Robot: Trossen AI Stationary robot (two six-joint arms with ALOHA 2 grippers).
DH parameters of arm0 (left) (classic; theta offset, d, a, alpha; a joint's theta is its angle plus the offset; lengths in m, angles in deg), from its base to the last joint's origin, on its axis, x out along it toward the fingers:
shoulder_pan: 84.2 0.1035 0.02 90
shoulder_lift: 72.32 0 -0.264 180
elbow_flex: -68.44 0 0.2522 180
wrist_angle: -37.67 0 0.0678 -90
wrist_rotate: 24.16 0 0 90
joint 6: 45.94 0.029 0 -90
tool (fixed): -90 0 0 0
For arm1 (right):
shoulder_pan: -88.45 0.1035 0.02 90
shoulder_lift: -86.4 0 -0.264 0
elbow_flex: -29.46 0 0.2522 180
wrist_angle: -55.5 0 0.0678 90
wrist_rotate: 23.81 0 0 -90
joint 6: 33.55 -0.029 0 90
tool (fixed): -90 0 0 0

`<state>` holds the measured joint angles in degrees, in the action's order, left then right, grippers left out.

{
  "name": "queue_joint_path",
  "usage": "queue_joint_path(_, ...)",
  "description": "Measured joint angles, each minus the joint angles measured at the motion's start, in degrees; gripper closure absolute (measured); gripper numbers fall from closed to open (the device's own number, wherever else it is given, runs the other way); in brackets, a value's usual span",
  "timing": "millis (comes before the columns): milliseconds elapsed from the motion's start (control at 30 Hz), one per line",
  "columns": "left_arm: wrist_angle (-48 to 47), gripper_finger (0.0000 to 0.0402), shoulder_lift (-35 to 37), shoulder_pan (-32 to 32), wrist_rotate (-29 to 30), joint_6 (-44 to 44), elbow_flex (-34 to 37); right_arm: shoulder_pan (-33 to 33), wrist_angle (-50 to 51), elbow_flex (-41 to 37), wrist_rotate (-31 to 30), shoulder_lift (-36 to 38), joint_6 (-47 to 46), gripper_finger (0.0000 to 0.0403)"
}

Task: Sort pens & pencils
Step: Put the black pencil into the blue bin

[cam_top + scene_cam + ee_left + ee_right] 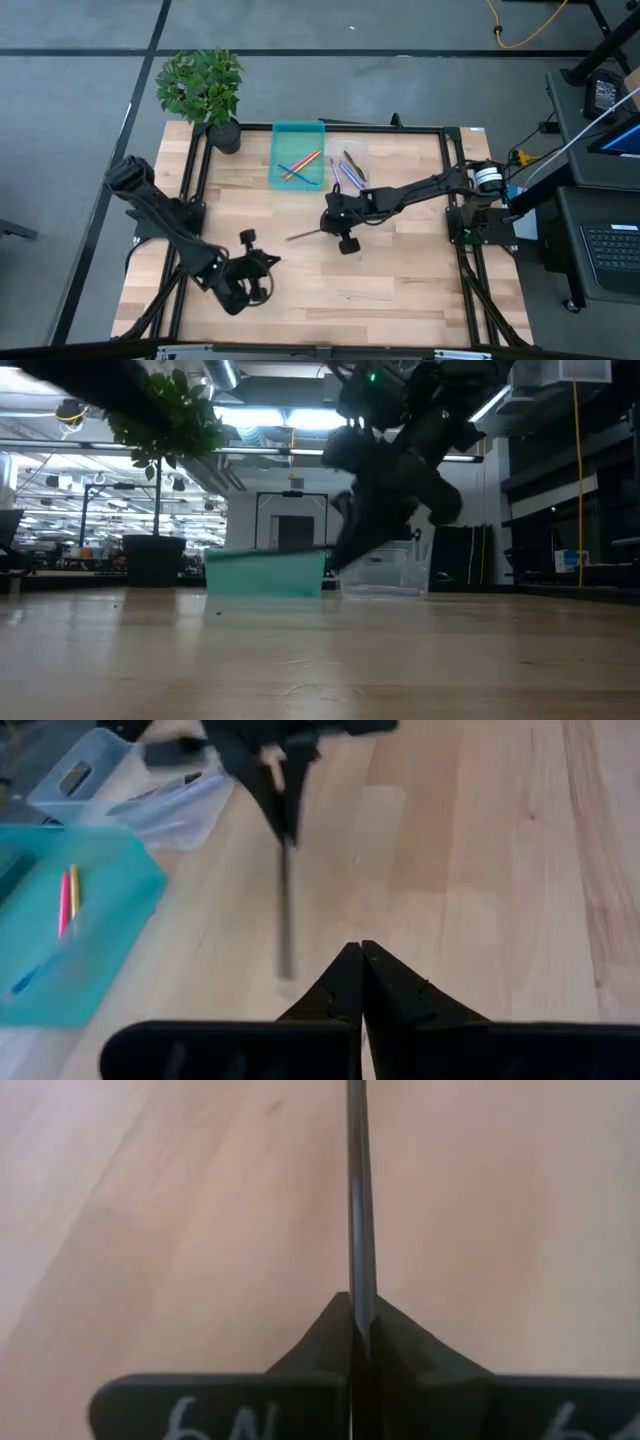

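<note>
Near the table's middle, the right pincer (360,1325) grips a dark pencil (358,1200); teal tray (297,135) beyond it.

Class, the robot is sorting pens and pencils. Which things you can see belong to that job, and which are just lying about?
Part of the job:
- dark pencil, pinched in the shut right claw
- coloured sticks in the teal tray
- sticks in the clear tray

Just lying about:
- potted plant at the table's corner
- left claw, shut, waiting to one side
</note>
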<state>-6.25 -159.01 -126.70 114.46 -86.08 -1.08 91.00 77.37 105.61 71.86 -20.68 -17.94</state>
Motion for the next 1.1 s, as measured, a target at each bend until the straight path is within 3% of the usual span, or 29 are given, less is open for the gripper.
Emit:
queue_joint_path(267,7.27,0.0402,-2.14,-4.11,3.95,-12.37,10.12,-3.74,-6.78,0.53,-16.16,5.60,-2.02,0.0385)
queue_joint_path(467,13.54,0.0401,-2.18,-4.05,5.12,-12.02,14.86,-9.82,-7.86,5.87,-18.97,5.04,-10.37,0.0385)
queue_joint_path(633,14.16,0.0402,-2.18,-4.05,5.34,-12.02,16.46,-14.80,-8.98,10.49,-17.83,-0.23,-18.43,0.0385)
queue_joint_path(833,14.44,0.0402,-2.16,-4.04,6.13,-12.04,16.74,-17.16,-7.55,19.88,-18.18,-9.35,-21.86,0.0385)
queue_joint_path(1000,14.51,0.0402,-2.18,-4.18,6.06,-11.85,16.74,-17.38,4.66,28.83,-25.27,-14.35,-26.34,0.0385)
queue_joint_path(1100,14.20,0.0402,-2.16,-4.18,5.82,-10.41,16.74,-17.11,10.01,33.32,-26.56,-17.49,-28.67,0.0385)
